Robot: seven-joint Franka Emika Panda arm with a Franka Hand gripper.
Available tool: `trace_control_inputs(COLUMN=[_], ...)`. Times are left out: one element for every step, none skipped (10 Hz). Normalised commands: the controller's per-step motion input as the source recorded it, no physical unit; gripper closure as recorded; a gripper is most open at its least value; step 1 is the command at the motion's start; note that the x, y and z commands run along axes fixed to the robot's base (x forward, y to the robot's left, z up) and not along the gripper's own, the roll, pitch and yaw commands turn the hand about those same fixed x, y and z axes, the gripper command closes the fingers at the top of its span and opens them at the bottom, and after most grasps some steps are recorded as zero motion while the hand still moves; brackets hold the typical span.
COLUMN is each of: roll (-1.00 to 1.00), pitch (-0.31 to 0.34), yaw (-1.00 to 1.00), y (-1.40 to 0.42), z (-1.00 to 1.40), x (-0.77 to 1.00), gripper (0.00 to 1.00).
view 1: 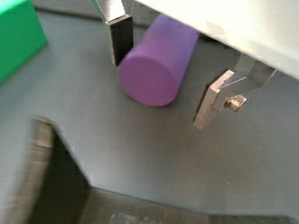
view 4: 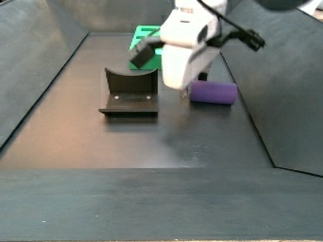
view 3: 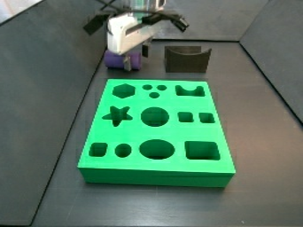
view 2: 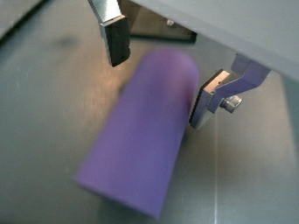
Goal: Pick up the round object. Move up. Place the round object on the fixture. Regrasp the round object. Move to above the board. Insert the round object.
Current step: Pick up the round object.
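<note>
Round object [view 1: 159,63] lies on the table beside the fixture [view 4: 130,93], our tool [view 2: 158,66] open astride it, gripping nothing. We judge it light, stiff, slippery; pinch its curved sides mid-length.

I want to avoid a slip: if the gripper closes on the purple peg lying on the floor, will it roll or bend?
The round object lies on its side, so a nudge probably rolls it. It looks solid and smooth, likely stiff, perhaps slippery. The gripper straddles it, fingers apart.
</note>
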Motion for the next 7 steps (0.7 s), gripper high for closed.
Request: trace_control_inputs(roll=[0.09, 0.07, 0.05, 0.06, 0.11, 0.0, -0.01], pitch=[-0.113, -0.121, -0.117, -0.111, -0.113, -0.101, 0.0], yaw=[1.0, 1.0, 1.0, 1.0, 1.0, 0.49, 0.0], y=[0.0, 0.01, 0.02, 0.01, 0.0, 0.14, 0.02], z=[-0.69, -0.68, -0.69, -0.69, -0.53, -0.02, 0.0], x=[-0.16, -0.15, -0.15, -0.15, -0.11, -0.05, 0.0], gripper=[0.0, 0.0, 0.0, 0.0, 0.0, 0.0, 0.0])
